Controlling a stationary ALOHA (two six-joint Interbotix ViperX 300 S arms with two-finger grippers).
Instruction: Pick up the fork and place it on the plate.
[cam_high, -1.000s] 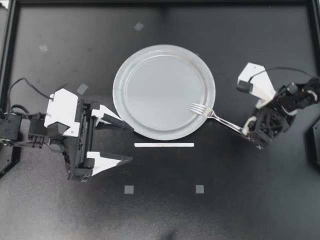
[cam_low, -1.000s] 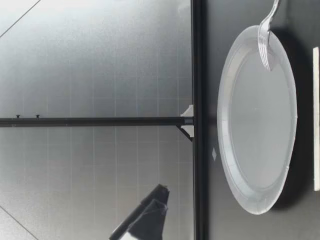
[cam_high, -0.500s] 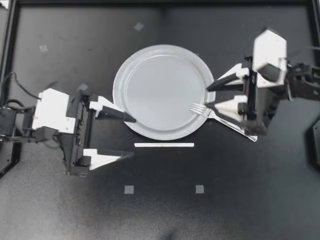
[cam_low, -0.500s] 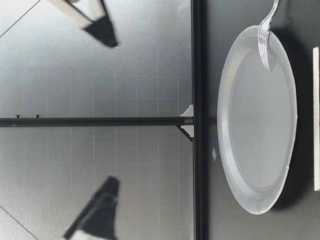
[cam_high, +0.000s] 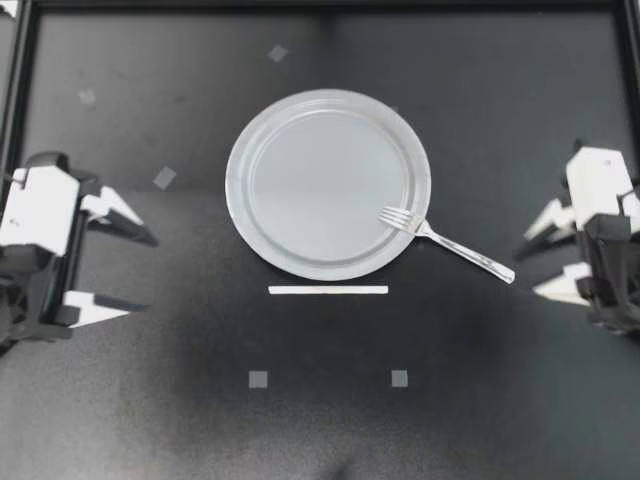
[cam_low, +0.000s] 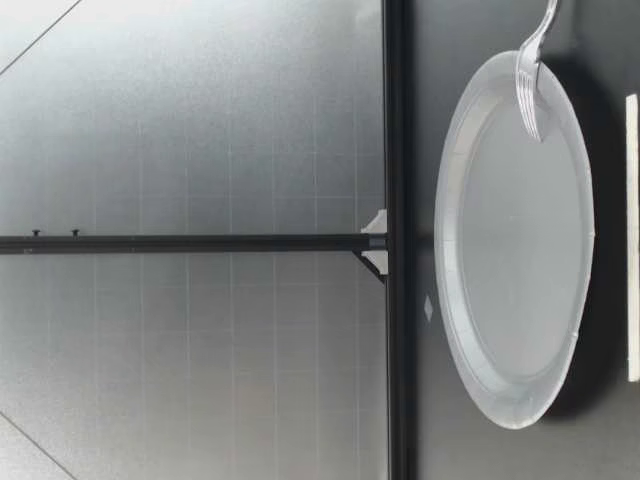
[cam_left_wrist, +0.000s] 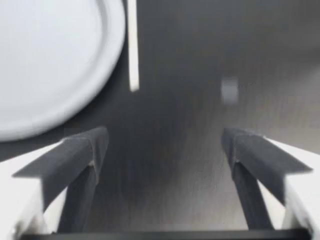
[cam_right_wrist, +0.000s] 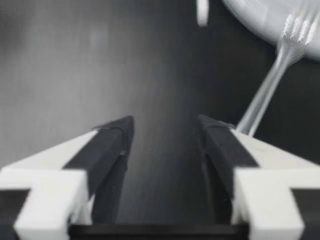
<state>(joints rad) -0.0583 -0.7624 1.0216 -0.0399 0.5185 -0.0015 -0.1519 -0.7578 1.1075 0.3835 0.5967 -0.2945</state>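
A silver fork (cam_high: 445, 245) lies with its tines on the right rim of the round white plate (cam_high: 310, 180) and its handle on the black table. My left gripper (cam_high: 145, 273) hovers open and empty at the far left, well apart from the plate. At the far right my right gripper (cam_high: 532, 266) is open and empty, just past the handle's end. The low view shows the plate (cam_low: 515, 260) and the fork's tines (cam_low: 530, 85), no gripper. Ahead of my right gripper (cam_right_wrist: 165, 130) lies the fork (cam_right_wrist: 270, 92); the plate (cam_left_wrist: 45, 65) lies ahead of my left gripper (cam_left_wrist: 165, 142).
A white strip (cam_high: 328, 290) lies just in front of the plate. Small grey tape squares (cam_high: 258, 379) (cam_high: 399, 378) mark the table nearer the front, others (cam_high: 164, 177) at the left and back. A black frame rail (cam_high: 20, 80) borders the table.
Both arms have drawn back to their sides of the table, away from the plate. The right gripper has left the fork's handle. Fork and plate have not moved.
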